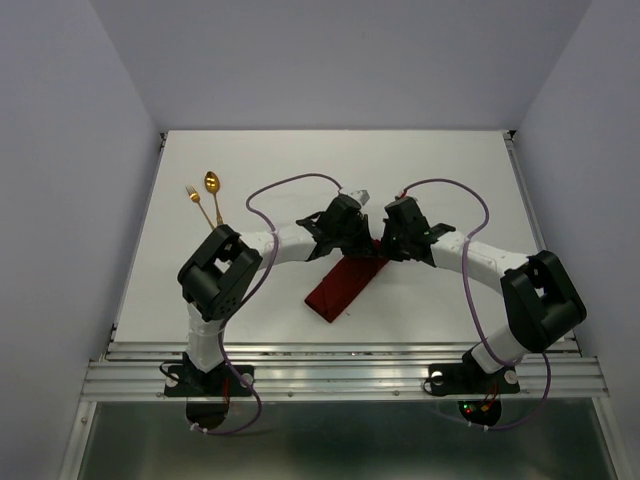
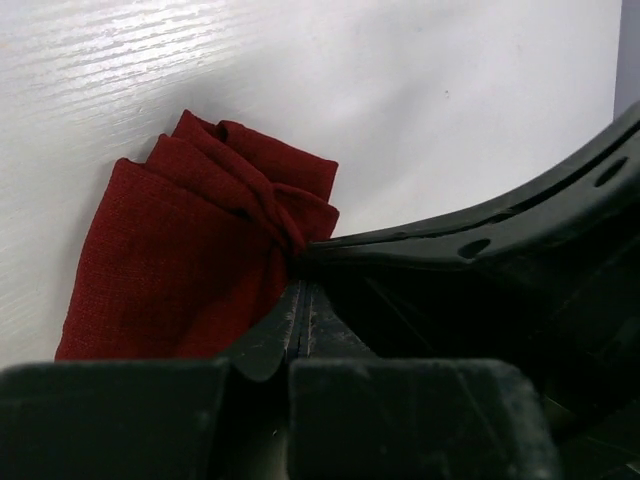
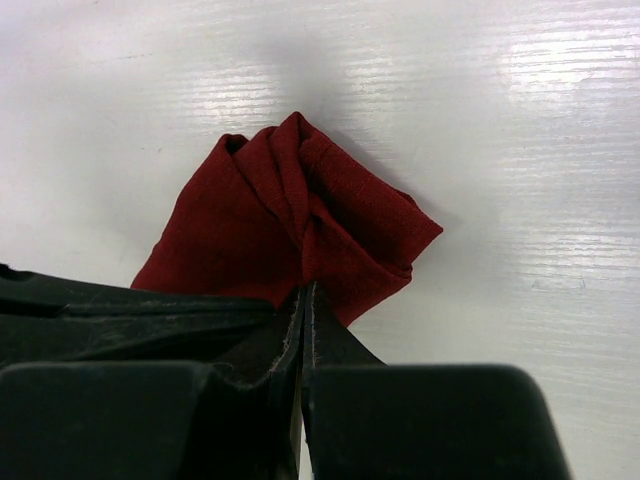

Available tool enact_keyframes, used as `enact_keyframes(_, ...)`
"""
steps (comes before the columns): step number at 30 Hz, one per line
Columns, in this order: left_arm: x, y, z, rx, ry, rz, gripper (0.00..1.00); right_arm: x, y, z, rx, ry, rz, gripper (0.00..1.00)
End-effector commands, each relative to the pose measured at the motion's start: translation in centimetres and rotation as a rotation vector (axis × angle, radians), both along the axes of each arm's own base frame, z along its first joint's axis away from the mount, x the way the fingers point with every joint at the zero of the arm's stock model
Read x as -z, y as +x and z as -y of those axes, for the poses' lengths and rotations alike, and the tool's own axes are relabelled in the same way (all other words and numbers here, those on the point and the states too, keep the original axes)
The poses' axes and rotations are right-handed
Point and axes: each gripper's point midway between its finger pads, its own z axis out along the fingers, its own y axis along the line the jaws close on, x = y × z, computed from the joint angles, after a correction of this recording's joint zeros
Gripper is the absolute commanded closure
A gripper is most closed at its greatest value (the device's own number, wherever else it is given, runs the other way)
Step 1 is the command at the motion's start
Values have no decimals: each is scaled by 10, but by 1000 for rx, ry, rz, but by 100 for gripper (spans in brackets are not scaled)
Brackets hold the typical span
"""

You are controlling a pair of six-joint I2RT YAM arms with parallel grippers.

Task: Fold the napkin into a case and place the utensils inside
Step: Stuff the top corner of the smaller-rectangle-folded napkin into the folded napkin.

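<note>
The dark red napkin (image 1: 345, 285) lies folded into a narrow strip in the middle of the table, slanting from near left to far right. My left gripper (image 1: 355, 243) and right gripper (image 1: 385, 243) meet over its far end. Each is shut on a bunched pinch of the cloth, as seen in the left wrist view (image 2: 200, 260) and the right wrist view (image 3: 290, 220). The gold spoon (image 1: 212, 190) and gold fork (image 1: 196, 203) lie side by side at the far left, apart from both grippers.
The white table (image 1: 450, 170) has grey walls on the left, right and far sides. A metal rail (image 1: 340, 375) runs along the near edge, where the arm bases stand. Purple cables loop above both arms.
</note>
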Motion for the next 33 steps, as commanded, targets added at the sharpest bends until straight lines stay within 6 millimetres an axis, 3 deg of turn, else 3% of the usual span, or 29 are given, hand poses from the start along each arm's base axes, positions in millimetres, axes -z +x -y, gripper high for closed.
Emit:
enact_keyframes(1, -16, -11, 0, 51, -20, 29, 100, -20, 14, -12, -9, 32, 63, 99)
enact_keyframes(18, 34, -22, 13, 114, -20, -71, 100, -28, 17, -16, -10, 57, 74, 99)
enact_keyframes(30, 39, -14, 20, 81, -36, -65, 100, -21, 11, -18, -19, 69, 47, 99)
enact_keyframes(33, 24, -14, 19, 87, -36, -33, 100, -20, 10, -17, -16, 65, 45, 99)
